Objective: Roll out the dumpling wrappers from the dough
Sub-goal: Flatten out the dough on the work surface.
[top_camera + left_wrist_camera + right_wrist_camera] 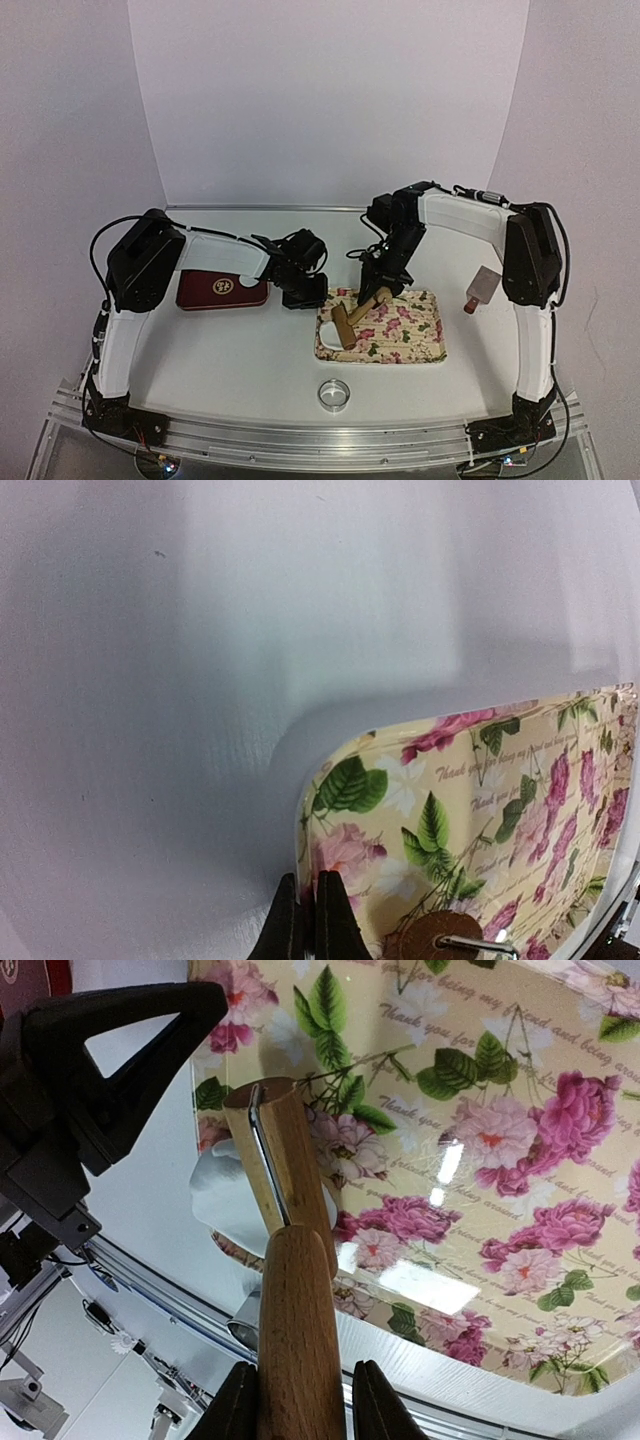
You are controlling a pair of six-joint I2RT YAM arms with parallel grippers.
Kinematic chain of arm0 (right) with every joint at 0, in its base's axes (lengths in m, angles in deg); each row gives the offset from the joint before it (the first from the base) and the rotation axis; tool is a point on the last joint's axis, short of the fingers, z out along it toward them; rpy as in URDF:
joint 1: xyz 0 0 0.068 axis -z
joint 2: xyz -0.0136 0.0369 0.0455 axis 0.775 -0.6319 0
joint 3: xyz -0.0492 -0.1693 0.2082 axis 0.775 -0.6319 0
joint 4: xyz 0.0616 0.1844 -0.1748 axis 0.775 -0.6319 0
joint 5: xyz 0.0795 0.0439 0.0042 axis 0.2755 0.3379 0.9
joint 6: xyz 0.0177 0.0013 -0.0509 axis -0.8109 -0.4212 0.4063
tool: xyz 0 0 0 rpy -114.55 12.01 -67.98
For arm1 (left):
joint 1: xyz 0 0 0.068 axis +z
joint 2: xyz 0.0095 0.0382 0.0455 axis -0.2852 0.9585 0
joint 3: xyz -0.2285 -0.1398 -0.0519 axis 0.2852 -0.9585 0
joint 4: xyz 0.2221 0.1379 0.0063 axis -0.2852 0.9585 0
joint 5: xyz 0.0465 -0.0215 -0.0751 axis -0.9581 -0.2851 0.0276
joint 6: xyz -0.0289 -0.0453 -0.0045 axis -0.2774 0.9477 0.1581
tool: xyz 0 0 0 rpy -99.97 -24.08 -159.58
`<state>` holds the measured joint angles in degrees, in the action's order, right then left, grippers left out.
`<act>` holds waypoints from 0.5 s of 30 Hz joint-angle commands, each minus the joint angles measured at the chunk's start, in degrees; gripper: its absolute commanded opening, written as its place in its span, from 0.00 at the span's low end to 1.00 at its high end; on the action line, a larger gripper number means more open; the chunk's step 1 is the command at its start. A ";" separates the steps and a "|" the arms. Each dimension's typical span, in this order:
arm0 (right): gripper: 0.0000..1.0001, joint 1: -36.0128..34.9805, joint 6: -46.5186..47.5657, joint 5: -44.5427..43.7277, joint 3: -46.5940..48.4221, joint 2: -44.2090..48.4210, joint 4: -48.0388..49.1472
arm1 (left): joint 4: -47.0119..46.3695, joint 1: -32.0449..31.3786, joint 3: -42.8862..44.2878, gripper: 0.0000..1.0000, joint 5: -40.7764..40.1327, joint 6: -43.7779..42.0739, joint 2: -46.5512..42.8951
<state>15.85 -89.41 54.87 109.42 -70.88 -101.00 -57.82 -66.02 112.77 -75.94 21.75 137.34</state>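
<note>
Two pincers clench: the right pincer (300, 1400) grasps the roller (290, 1190) to flatten dough (215, 1195) at the tray's (520, 1160) nine o'clock; the left pincer (308, 920), gripping the rim, apparently braces its corner.

Right jaws hold rolling pin (358, 315), roller end by dough (326, 327) on floral tray (412, 342)

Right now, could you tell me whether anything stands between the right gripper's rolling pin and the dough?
Nothing visible does: the rolling pin in the right gripper lies over the dough at the edge of the tray; the shut left gripper holds the tray's rim.
</note>
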 commanded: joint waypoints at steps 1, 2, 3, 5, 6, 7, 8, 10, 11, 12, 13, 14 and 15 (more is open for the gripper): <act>0.00 2.95 1.34 -25.98 -7.23 -7.90 -5.03 | 7.37 2.25 -1.34 0.00 -6.47 -3.18 -0.50; 0.00 3.35 1.59 -26.22 -7.42 -7.70 -5.05 | 7.65 2.25 -1.13 0.00 -6.71 -3.38 -0.31; 0.00 3.86 1.87 -26.51 -7.63 -7.61 -5.07 | 7.90 2.25 -0.96 0.00 -6.89 -3.47 -0.19; 0.00 4.53 2.36 -27.02 -8.03 -7.41 -5.16 | 8.08 2.34 -0.68 0.00 -7.15 -3.62 -0.04; 0.00 4.77 2.52 -27.27 -8.20 -7.36 -5.20 | 8.04 2.34 -0.59 0.00 -7.15 -3.62 0.02; 0.00 4.97 2.74 -27.45 -8.29 -7.37 -5.19 | 8.02 2.34 -0.49 0.00 -7.12 -3.61 0.07; 0.00 5.01 2.93 -27.66 -8.33 -7.39 -5.24 | 7.96 2.34 -0.38 0.00 -7.08 -3.60 0.11; 0.00 5.05 3.01 -27.94 -8.15 -7.48 -5.29 | 7.92 2.34 -0.09 0.00 -6.91 -3.60 0.27; 0.00 5.10 3.01 -28.13 -8.01 -7.41 -5.34 | 7.92 2.34 0.09 0.00 -6.76 -3.60 0.39; 0.00 5.13 3.02 -28.28 -7.81 -7.24 -5.43 | 7.90 2.34 0.31 0.00 -6.55 -3.60 0.46; 0.00 5.13 3.03 -28.35 -7.54 -6.91 -5.59 | 7.83 2.34 0.58 0.00 -6.25 -3.60 0.48; 0.00 5.17 3.05 -28.25 -7.23 -6.22 -5.81 | 7.65 2.34 0.86 0.00 -5.77 -3.62 0.45; 0.00 5.27 3.12 -27.96 -6.86 -5.45 -6.10 | 7.43 2.34 1.17 0.00 -5.33 -3.65 0.36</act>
<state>21.20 -85.59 56.35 106.96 -70.21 -103.73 -57.13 -66.01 113.13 -76.23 20.40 137.34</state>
